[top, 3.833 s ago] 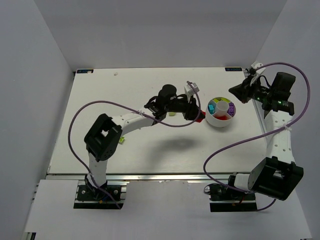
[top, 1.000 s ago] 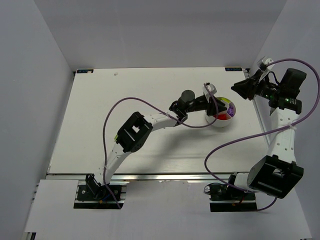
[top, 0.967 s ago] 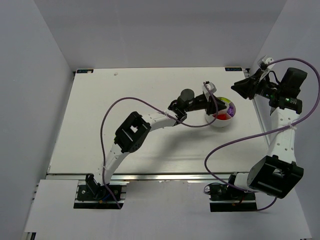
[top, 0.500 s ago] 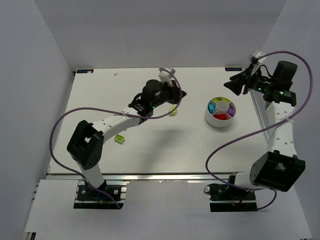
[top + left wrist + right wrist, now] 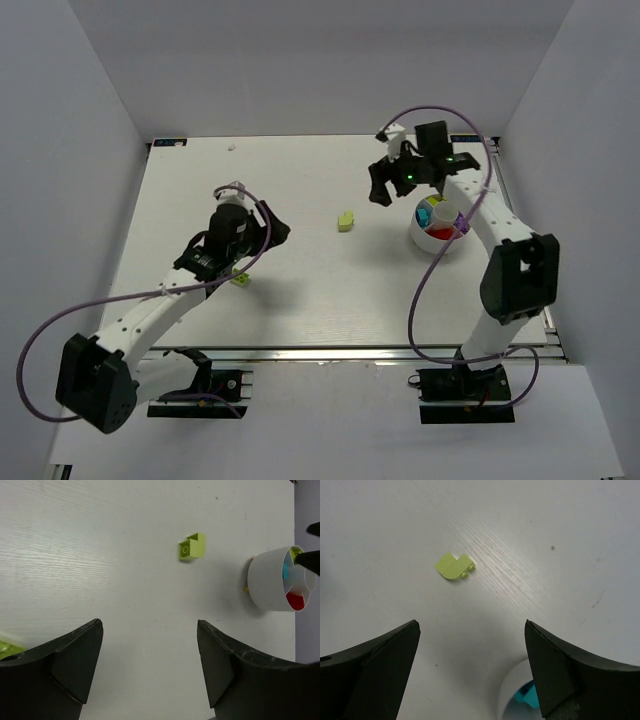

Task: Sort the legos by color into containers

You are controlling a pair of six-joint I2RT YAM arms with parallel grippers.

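One lime lego lies on the white table left of the round white divided bowl; it also shows in the left wrist view and the right wrist view. A second lime lego lies under my left arm, and its edge peeks out beside the left finger. The bowl's containers hold cyan, lime, purple and red legos. My left gripper is open and empty, well left of the first lime lego. My right gripper hangs open and empty between that lego and the bowl.
The right arm reaches over the bowl's far side, and its purple cable loops down past the bowl. The bowl sits at the right edge of the left wrist view. Grey walls enclose the table on three sides.
My left arm has pulled back from the table's middle to the left, and its gripper has opened. My right arm has swung in from the far right to beside the bowl, its jaws opening wider.
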